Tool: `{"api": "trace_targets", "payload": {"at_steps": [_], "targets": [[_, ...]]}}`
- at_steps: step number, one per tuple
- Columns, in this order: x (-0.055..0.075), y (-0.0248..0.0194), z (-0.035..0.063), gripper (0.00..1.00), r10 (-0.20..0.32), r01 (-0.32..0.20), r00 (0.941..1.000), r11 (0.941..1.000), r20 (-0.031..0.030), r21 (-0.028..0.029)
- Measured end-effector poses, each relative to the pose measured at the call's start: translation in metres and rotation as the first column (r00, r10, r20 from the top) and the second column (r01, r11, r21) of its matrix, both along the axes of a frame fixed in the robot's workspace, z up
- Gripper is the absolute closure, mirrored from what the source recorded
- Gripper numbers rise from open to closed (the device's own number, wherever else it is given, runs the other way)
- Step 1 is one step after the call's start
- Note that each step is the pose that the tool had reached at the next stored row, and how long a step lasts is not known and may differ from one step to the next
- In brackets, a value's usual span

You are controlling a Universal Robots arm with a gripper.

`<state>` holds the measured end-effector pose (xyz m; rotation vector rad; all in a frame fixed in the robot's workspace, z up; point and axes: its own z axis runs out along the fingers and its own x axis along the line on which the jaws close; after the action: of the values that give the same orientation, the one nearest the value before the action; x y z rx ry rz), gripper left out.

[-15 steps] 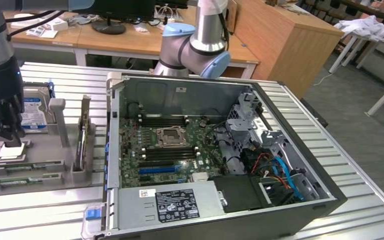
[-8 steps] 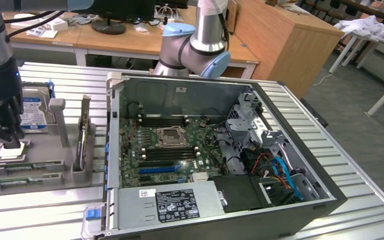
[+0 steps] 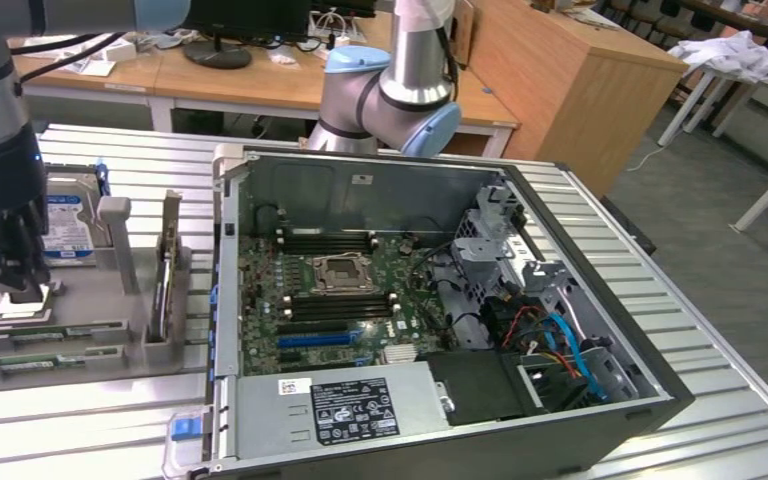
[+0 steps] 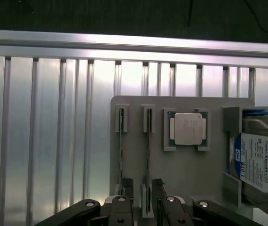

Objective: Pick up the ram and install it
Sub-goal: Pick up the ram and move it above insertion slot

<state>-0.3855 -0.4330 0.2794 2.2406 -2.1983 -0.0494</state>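
Observation:
Two ram sticks stand on edge in holders on a grey parts tray [image 4: 195,179]. In the wrist view the ram [image 4: 147,155] nearer the processor runs between my two fingers, and the other ram [image 4: 121,155] lies beside it. My gripper [image 4: 142,188] is open, one finger on each side of that stick's end, with gaps showing. In the exterior view my gripper [image 3: 17,290] hangs low over the tray [image 3: 117,300], just above the ram sticks [image 3: 57,330]. The open computer case [image 3: 598,330] shows black memory slots [image 3: 337,312] beside the processor socket [image 3: 344,270].
A silver processor [image 4: 188,128] and a blue-labelled hard drive [image 4: 261,160] sit on the tray beside the sticks. An upright card [image 3: 168,270] stands on the tray between my gripper and the case. The arm's base [image 3: 384,90] stands behind the case on the ribbed metal table [image 3: 91,420].

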Motion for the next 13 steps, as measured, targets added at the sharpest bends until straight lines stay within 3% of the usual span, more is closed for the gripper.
{"api": "trace_targets", "payload": {"at_steps": [5, 9, 13], "targets": [[-0.0001, -0.0005, -0.0072, 0.70, 0.000, 0.000, 1.0000, 1.0000, 0.0000, 0.0001], [0.0000, -0.0006, -0.0076, 0.70, 0.000, 0.000, 1.0000, 1.0000, -0.0001, 0.0000], [0.0000, -0.0071, -0.0077, 0.70, 0.000, 0.000, 1.0000, 1.0000, 0.0000, 0.0001]]}}
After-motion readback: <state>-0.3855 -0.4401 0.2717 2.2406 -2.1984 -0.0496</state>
